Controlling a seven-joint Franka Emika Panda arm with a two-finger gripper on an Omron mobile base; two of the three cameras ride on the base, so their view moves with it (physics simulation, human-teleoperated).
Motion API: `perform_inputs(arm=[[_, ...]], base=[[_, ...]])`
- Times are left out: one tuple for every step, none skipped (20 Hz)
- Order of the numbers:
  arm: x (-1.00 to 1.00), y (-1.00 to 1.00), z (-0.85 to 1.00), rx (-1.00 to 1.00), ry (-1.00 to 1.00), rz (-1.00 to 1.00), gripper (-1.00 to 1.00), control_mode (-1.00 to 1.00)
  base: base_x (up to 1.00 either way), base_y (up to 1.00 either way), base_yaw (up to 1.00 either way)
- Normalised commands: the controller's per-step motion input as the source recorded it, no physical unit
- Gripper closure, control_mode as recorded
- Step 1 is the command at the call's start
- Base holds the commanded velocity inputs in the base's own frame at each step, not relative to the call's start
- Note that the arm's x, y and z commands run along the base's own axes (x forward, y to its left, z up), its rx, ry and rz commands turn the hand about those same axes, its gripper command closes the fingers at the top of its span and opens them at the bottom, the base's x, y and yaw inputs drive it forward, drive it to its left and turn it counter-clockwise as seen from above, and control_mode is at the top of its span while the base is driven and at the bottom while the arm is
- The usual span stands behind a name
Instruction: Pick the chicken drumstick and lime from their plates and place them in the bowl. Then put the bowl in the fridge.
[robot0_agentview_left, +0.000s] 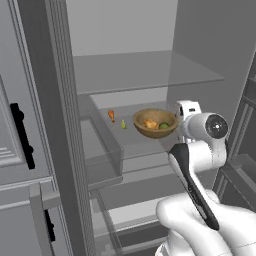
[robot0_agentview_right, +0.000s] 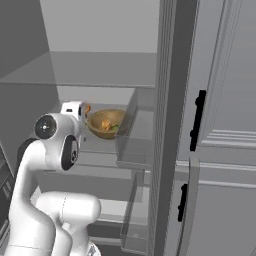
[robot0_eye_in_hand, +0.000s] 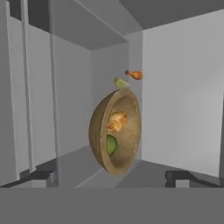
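The light-brown wooden bowl (robot0_agentview_left: 149, 133) stands on a middle shelf inside the open grey fridge (robot0_agentview_left: 145, 70). In it lie the golden-brown chicken drumstick (robot0_agentview_left: 150, 123) and the dark-green lime (robot0_agentview_left: 164, 125). The hand view is rolled sideways, so the bowl (robot0_eye_in_hand: 98, 131) looks tipped, with the drumstick (robot0_eye_in_hand: 116, 121) and the lime (robot0_eye_in_hand: 111, 144) inside. My gripper (robot0_eye_in_hand: 112, 178) is open, drawn back a little from the bowl, with nothing between its fingers. From the right base view the bowl (robot0_agentview_right: 99, 132) sits just past my white hand. The plates are out of view.
A small orange item (robot0_agentview_left: 111, 115) and a yellow-green one (robot0_agentview_left: 123, 124) sit on the shelf to the left of the bowl. A translucent drawer (robot0_agentview_left: 102, 145) juts out left of it. Door panels with black handles (robot0_agentview_left: 22, 135) (robot0_agentview_right: 197, 120) flank the opening.
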Motion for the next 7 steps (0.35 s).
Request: perform_inputs(arm=[[-0.19, 0.03, 1.00, 0.00, 0.31, -0.01, -1.00, -1.00], [-0.11, 0.03, 0.95, 0.00, 0.35, -0.01, -1.00, -1.00], [-0.06, 0.00, 0.66, 0.00, 0.33, 0.00, -1.00, -1.00], [-0.13, 0.00, 0.26, 0.00, 0.29, 0.00, -1.00, -1.00], [-0.26, 0.00, 0.12, 0.00, 0.23, 0.00, -1.00, -1.00], [-0.36, 0.00, 0.01, 0.00, 0.21, 0.00, -1.00, -1.00], [-0.43, 0.15, 0.00, -0.04, 0.20, 0.00, -1.00, -1.00]], base=[[0.00, 0.00, 0.00], [0.00, 0.00, 0.00], [0.00, 0.00, 0.00], [0.00, 0.00, 0.00], [0.00, 0.00, 0.00], [0.00, 0.00, 0.00], [0.00, 0.00, 0.00]])
